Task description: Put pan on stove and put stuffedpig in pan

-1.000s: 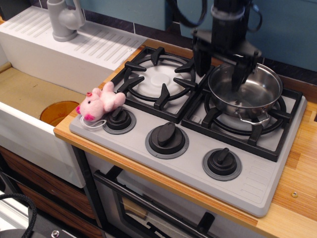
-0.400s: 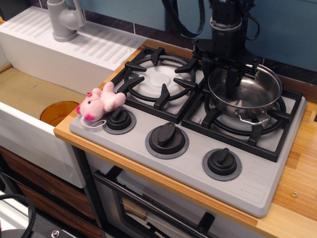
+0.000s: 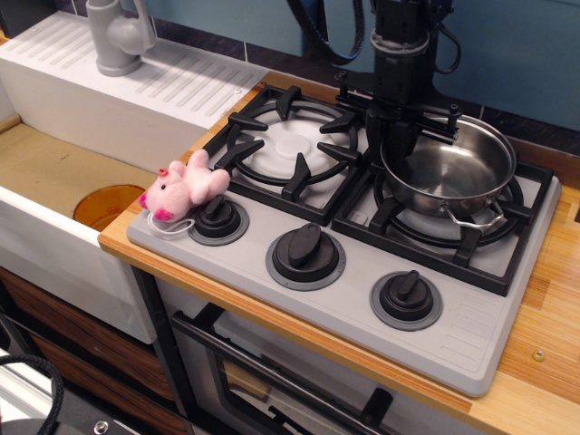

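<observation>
The pan [image 3: 453, 172], a shiny steel pot, sits on the right burner of the grey stove [image 3: 471, 317]. My gripper [image 3: 392, 154] hangs straight down over the pan's left rim. Its fingers [image 3: 381, 136] stand close together, seemingly one outside and one inside the wall, pinching the rim. The stuffedpig [image 3: 184, 188], a pink plush with a white string, lies on the stove's front left corner next to the left knob [image 3: 217, 217], well away from the gripper.
The left burner [image 3: 290, 145] is bare. Two more knobs [image 3: 306, 254] sit along the stove's front. A white sink with a grey tap [image 3: 118, 36] stands to the left, with an orange disc [image 3: 104, 204] in its basin. The wooden counter's edge [image 3: 544, 362] is at the right.
The fingers, spread wide across the pan a second ago, have drawn together at its left rim. The pan has shifted slightly right; its front handle has turned to the right. The pig has not moved.
</observation>
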Available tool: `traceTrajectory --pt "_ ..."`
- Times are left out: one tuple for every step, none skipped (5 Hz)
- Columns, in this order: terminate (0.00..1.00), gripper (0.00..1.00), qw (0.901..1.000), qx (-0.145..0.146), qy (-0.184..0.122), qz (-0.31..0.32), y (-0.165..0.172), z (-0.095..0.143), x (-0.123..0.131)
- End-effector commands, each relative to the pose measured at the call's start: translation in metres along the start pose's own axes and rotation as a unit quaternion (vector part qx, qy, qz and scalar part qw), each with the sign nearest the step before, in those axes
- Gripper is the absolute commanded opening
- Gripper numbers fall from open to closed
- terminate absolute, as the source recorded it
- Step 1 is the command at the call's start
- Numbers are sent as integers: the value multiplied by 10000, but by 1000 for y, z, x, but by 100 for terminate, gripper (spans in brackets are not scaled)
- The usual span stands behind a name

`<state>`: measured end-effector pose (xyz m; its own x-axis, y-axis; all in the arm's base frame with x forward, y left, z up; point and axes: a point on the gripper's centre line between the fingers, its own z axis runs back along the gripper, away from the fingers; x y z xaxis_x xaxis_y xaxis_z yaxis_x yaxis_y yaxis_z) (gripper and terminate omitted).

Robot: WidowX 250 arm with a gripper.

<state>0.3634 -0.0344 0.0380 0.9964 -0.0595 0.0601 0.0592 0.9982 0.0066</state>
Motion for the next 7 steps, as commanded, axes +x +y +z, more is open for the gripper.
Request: traceTrajectory --pt "0 0 9997 152 -169 -71 -4 48 6" --pt "0 0 9994 230 -220 -136 -2 64 5" --pt "0 0 9995 143 -220 -195 1 75 8" --pt "0 0 9991 255 -153 -308 13 90 14" --pt "0 0 9981 348 -116 -490 34 102 21" --pt "0 0 9967 471 -111 -644 57 109 29" --pt "0 0 9957 502 -112 -777 76 106 36"
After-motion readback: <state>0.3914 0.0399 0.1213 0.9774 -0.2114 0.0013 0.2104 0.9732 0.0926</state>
